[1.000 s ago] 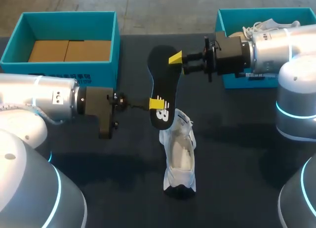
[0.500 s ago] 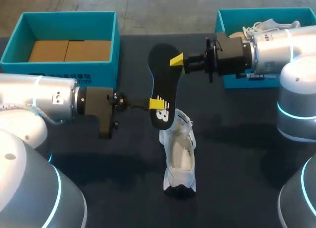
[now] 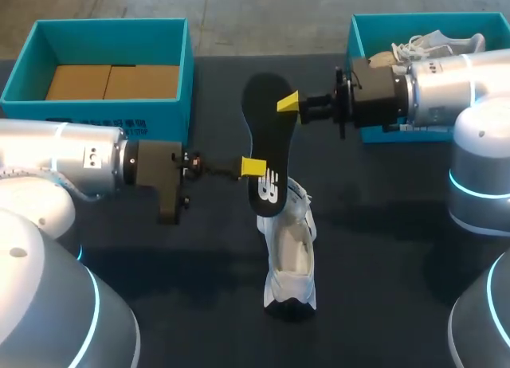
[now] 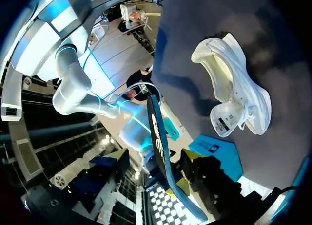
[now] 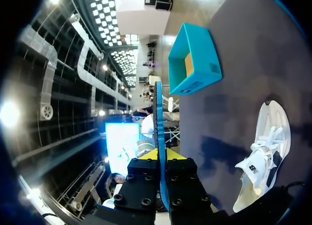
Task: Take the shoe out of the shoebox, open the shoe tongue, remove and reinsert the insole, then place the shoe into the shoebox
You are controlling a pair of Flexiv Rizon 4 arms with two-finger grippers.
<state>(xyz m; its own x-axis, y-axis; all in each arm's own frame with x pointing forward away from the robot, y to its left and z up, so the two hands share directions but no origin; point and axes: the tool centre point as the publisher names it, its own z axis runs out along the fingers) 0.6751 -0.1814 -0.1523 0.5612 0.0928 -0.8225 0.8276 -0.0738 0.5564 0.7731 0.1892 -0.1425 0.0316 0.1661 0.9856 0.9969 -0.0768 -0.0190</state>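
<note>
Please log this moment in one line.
insole: out, midair | left gripper: shut on it | right gripper: shut on it | shoe: on table

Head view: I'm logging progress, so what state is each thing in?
shoe, on table, without insole
insole, out, held aloft
right pincer, shut on insole
left pincer, at insole, grip unclear
left shoebox, open, no shoe inside
right shoebox, open, another shoe inside

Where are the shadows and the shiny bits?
Head view: light gleams on the left arm's silver shell. Left wrist view: dark shadows lie on the table beside the white shoe. Right wrist view: a shadow darkens the table near the shoe.
</note>
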